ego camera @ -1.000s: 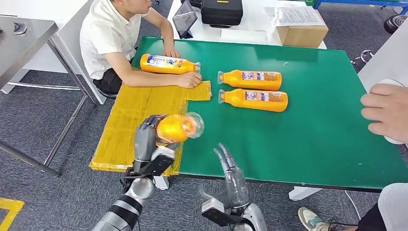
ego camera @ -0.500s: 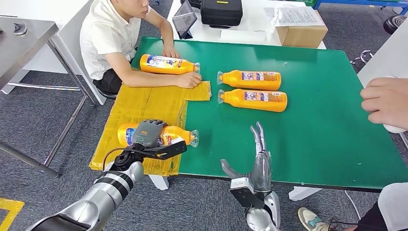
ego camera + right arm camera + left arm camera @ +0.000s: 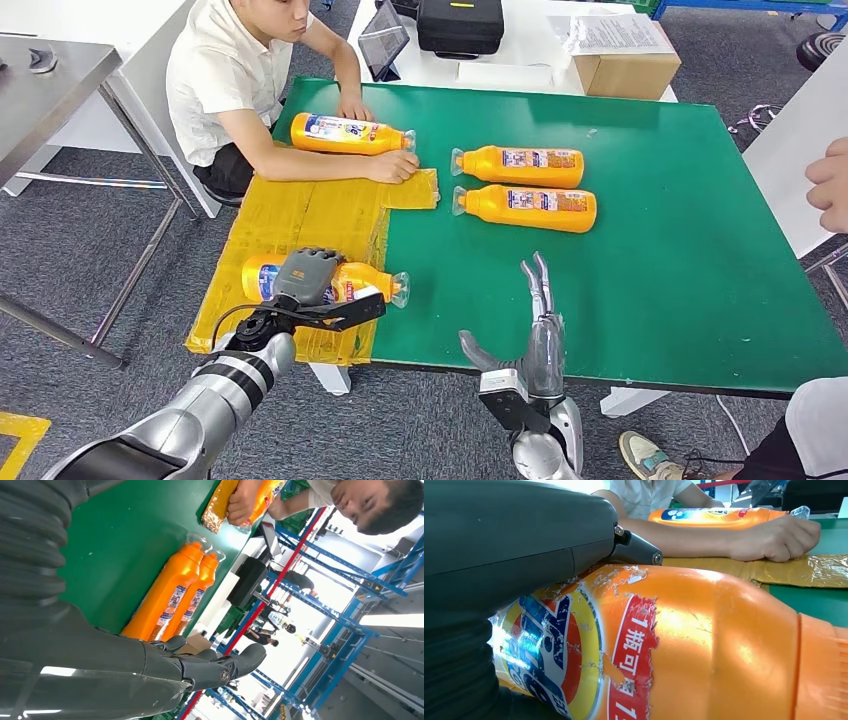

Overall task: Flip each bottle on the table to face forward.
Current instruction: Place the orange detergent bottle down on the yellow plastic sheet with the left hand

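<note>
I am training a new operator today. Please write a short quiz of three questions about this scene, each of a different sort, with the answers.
1. True or false: the left hand rests on a bottle lying on the yellow cardboard.
2. How many orange bottles lie on the table, counting every one? A) two B) three C) four
3. Fill in: the right hand holds ____, its fingers straight over the green mat.

Key: 1 true. 2 C: one under the left hand, one by the seated person's hand, and a pair side by side on the mat. 3 nothing.
</note>
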Controlling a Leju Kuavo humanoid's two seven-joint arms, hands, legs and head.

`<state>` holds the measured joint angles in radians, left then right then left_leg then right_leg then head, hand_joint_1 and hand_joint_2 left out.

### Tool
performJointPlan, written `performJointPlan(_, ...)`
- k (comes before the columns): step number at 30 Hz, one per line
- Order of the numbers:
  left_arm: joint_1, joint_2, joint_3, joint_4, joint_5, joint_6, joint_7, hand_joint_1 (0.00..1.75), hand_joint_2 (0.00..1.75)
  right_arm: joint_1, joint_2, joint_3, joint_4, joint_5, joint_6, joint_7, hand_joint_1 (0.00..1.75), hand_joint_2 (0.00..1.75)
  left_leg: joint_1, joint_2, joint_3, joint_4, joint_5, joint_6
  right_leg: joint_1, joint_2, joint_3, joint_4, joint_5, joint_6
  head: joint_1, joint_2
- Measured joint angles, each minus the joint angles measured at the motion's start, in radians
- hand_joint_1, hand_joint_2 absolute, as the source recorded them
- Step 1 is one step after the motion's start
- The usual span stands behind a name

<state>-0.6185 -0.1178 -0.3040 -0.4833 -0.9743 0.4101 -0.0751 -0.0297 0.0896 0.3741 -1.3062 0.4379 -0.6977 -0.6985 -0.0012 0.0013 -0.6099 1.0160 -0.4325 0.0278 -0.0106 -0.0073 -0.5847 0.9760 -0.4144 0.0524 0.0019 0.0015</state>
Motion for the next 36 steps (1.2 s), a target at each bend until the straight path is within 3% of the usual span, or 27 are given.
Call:
performJointPlan(2, -0.001, 0.001, -0.002, 0.001, 0.000, 0.000, 0.000, 1.75, 1.75, 0.000, 0.000, 0.000, 0.000, 0.000, 0.000, 0.000, 0.00, 1.75, 0.000, 0.000, 0.000, 0.000, 0.000, 0.000, 0.000, 0.000, 0.000, 0.000, 0.000, 0.000, 0.000, 0.000)
performJointPlan(4, -0.001, 0.001, -0.003, 0.002, 0.000, 0.000, 0.000, 1.61, 1.75, 0.000, 0.000, 0.000, -0.001, 0.000, 0.000, 0.000, 0.00, 1.75, 0.000, 0.000, 0.000, 0.000, 0.000, 0.000, 0.000, 0.000, 0.000, 0.000, 0.000, 0.000, 0.000, 0.000)
performJointPlan(6, -0.002, 0.002, -0.004, 0.004, 0.000, -0.004, 0.000, 1.19, 1.75, 0.000, 0.000, 0.000, -0.002, -0.001, 0.000, 0.000, 0.00, 1.75, 0.000, 0.000, 0.000, 0.000, 0.000, 0.000, 0.000, 0.000, 0.000, 0.000, 0.000, 0.000, 0.000, 0.000)
performJointPlan(8, -0.004, 0.002, -0.005, 0.007, 0.000, -0.025, 0.000, 0.51, 1.75, 0.000, -0.001, 0.002, -0.002, -0.008, 0.000, 0.000, 0.00, 1.75, 0.000, 0.000, 0.000, 0.000, 0.000, 0.000, 0.000, 0.000, 0.000, 0.000, 0.000, 0.000, 0.000, 0.000)
performJointPlan(10, -0.010, 0.002, -0.005, 0.008, 0.002, -0.062, -0.001, 0.05, 1.75, 0.000, -0.003, 0.005, -0.002, -0.021, 0.000, 0.000, 0.00, 1.75, 0.000, 0.000, 0.001, 0.000, 0.000, 0.000, 0.000, 0.000, 0.000, 0.000, 0.000, 0.000, 0.000, 0.000)
performJointPlan(16, -0.032, 0.003, 0.001, 0.011, 0.063, -0.189, -0.052, 0.00, 1.75, -0.001, -0.012, 0.022, -0.002, -0.061, 0.000, 0.000, 0.00, 1.75, 0.000, 0.000, 0.002, 0.000, 0.000, 0.000, 0.000, 0.000, 0.002, 0.000, 0.000, 0.000, 0.000, 0.000)
performJointPlan(20, -0.051, 0.002, 0.030, 0.011, 0.176, -0.354, -0.167, 0.00, 1.75, -0.004, -0.017, 0.035, 0.000, -0.074, 0.000, 0.000, 0.00, 1.75, 0.000, -0.003, 0.004, 0.000, 0.000, 0.000, 0.000, -0.002, 0.005, 0.000, -0.001, 0.000, 0.000, 0.000)
performJointPlan(23, -0.069, -0.001, 0.035, 0.011, 0.185, -0.452, -0.192, 0.00, 1.75, -0.010, -0.018, 0.044, 0.006, -0.084, 0.000, 0.000, 0.00, 1.75, 0.000, -0.005, 0.006, 0.000, 0.000, 0.000, 0.000, -0.003, 0.007, 0.000, -0.001, 0.000, 0.000, 0.000)
performJointPlan(36, -0.084, -0.010, 0.035, 0.011, 0.242, -0.536, -0.210, 0.00, 1.75, -0.012, -0.033, 0.056, 0.030, -0.106, 0.000, 0.000, 0.00, 1.75, -0.001, -0.005, 0.007, 0.000, 0.000, 0.000, 0.000, -0.003, 0.008, 0.000, -0.001, 0.000, 0.000, 0.000)
